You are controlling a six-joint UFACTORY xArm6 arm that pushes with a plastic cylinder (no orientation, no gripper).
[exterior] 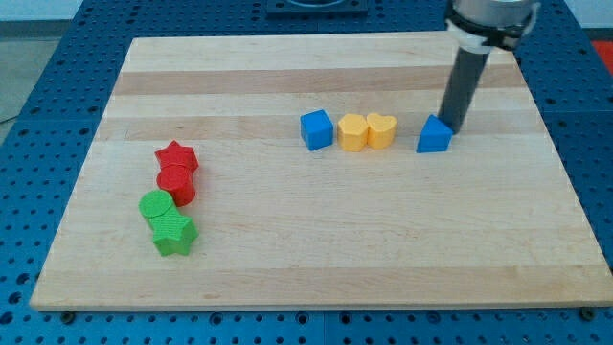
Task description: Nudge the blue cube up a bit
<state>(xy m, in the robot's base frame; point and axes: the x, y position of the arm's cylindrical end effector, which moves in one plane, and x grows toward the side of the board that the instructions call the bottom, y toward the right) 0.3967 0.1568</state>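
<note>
While my tip (450, 128) stood just beside the blue wedge (434, 136), at its upper right and perhaps touching it, the blue cube (316, 129) sat well to the view's left, next to the yellow pair (367, 131) on the board (287, 67). Nothing pinched or spread here, since the rod had no jaws (it only pushes). Judging by this, the approach step was barely begun: the tip was near the wrong blue block. Next it would need to travel round below the cube, clear of the yellow blocks, then push gently toward the view's top, briefly
</note>
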